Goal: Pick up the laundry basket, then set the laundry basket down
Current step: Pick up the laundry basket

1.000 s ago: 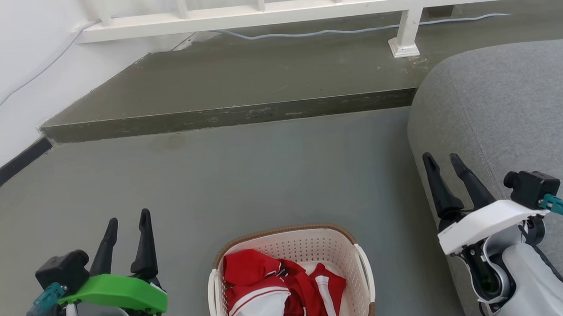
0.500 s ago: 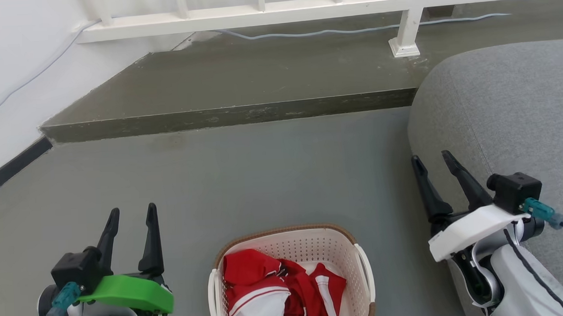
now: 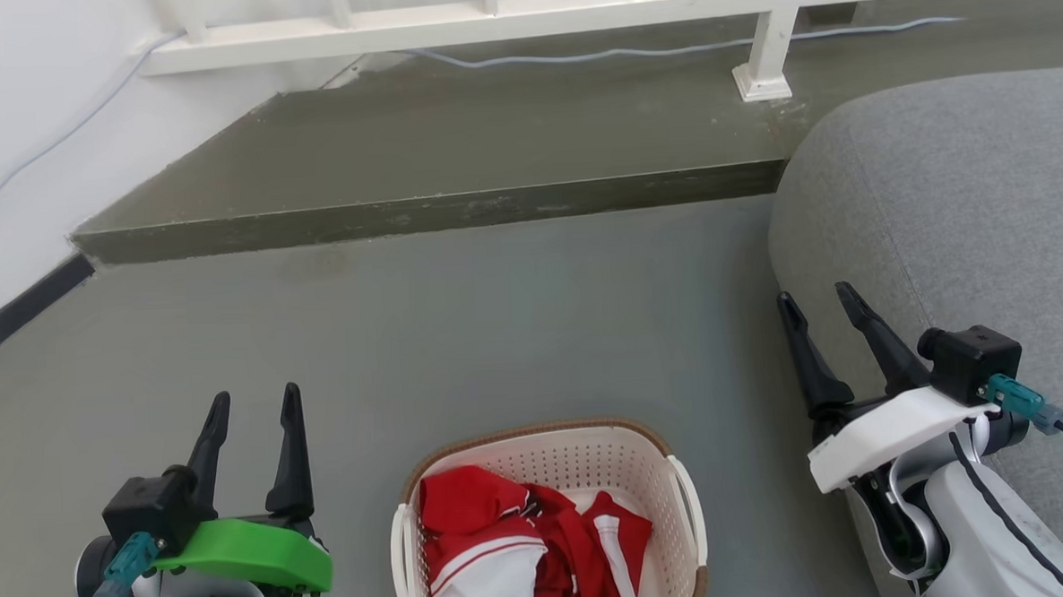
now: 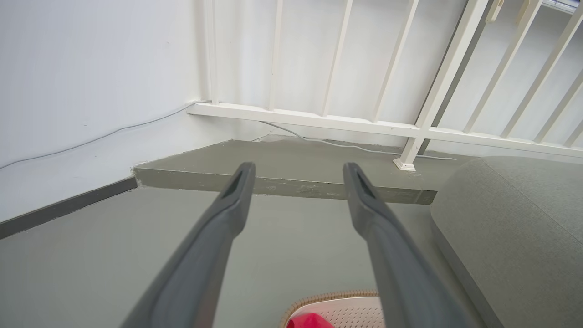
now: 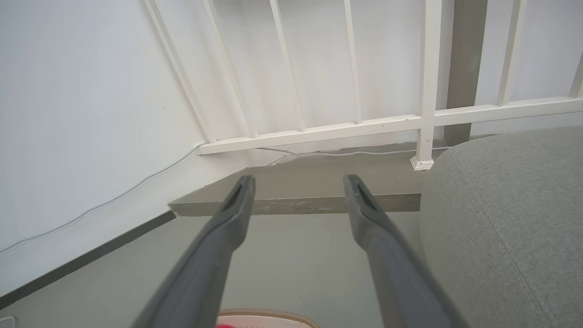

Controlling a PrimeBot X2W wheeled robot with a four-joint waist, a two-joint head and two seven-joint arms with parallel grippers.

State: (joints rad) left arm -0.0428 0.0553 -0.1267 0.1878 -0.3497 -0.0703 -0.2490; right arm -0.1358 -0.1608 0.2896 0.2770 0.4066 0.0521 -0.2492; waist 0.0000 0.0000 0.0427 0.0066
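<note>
Grey floor point(image 3: 496, 318), railing point(image 3: 483, 18) — laundry basket point(image 3: 583, 458) between left claw point(image 3: 257, 393), right claw point(image 3: 813, 293) — both released.

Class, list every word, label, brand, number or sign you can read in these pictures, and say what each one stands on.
No text can be read.
The basket, the red and white clothes in it, the sofa and the railing bear no legible writing.

No text, label, brand, number or sign is showing clearly enough to read on any surface in these views.
</note>
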